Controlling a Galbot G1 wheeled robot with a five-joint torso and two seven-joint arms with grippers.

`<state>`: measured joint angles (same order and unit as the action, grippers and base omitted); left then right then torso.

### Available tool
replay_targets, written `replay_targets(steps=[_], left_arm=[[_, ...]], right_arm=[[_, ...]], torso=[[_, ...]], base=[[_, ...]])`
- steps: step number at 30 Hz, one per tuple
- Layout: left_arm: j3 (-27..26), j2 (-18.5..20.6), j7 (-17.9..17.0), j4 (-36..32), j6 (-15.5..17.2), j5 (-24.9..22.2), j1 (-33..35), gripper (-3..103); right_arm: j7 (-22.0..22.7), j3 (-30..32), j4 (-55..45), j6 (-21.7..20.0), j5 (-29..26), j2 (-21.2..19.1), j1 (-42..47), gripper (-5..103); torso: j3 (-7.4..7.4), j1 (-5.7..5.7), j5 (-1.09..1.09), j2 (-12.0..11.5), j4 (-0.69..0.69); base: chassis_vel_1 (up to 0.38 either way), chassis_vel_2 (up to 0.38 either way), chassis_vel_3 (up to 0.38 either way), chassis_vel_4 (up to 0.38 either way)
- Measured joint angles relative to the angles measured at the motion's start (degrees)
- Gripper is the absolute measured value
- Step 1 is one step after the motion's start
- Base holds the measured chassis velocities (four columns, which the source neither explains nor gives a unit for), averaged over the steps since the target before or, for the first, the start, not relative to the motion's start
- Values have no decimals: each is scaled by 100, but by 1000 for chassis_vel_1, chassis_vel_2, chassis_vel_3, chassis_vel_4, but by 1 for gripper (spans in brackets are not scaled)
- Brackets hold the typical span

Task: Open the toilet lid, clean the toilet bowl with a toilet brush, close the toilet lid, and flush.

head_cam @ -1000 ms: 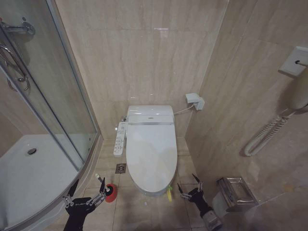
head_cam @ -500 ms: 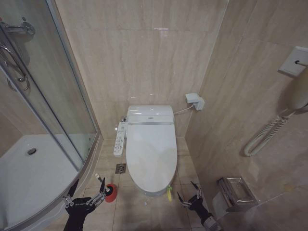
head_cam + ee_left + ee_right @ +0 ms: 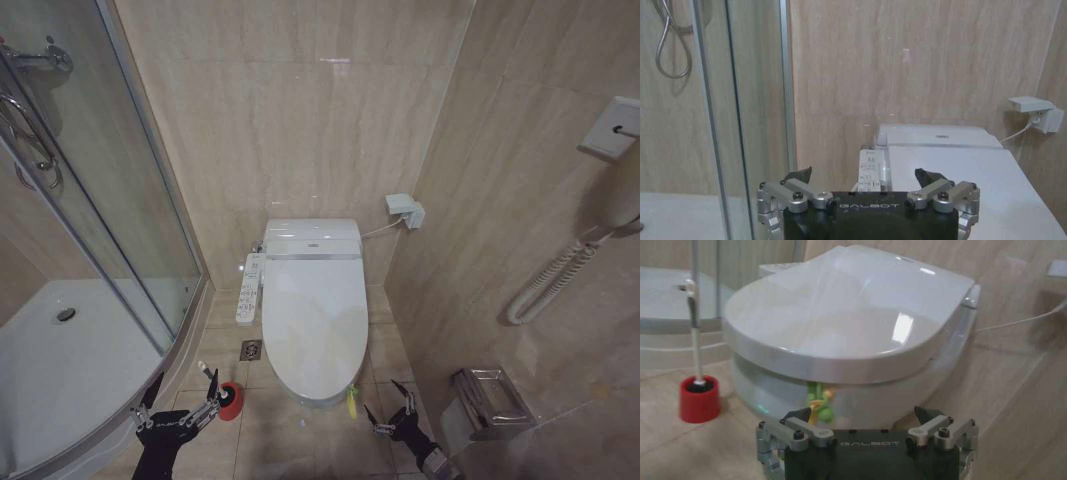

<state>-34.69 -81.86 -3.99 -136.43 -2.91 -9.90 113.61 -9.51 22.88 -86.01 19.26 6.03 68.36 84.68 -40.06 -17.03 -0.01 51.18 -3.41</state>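
The right gripper [image 3: 389,409] is hanging low with fingers [image 3: 928,416] spread wide and empty, just in front of the closed lid [image 3: 313,320] and its green-yellow tag [image 3: 820,402]. The left gripper [image 3: 180,399] is also gaping empty, beside the shower glass [image 3: 120,200], with the red holder [image 3: 231,400] and brush [image 3: 695,335] just right of it. The bowl [image 3: 853,400] is sitting white and glossy under the lid.

- The right gripper [image 3: 389,411] has dropped lower and drawn back a little toward the robot, fingers spread wide as before.
- It now sits lower beside the green tag [image 3: 352,402] at the toilet lid's [image 3: 314,320] front edge.
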Motion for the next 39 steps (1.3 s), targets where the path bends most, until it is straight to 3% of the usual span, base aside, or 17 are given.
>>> replay_targets(steps=[12,39], left_arm=[[0,0,0,0,0,0,0,100],[0,0,0,0,0,0,0,100]], right_arm=[[-216,-169,63,-178,95,31,6,100],[186,-412,651,-142,248,512,-355,100]], torso=[[0,0,0,0,0],[0,0,0,0,1]], base=[[0,0,0,0],[0,0,0,0]])
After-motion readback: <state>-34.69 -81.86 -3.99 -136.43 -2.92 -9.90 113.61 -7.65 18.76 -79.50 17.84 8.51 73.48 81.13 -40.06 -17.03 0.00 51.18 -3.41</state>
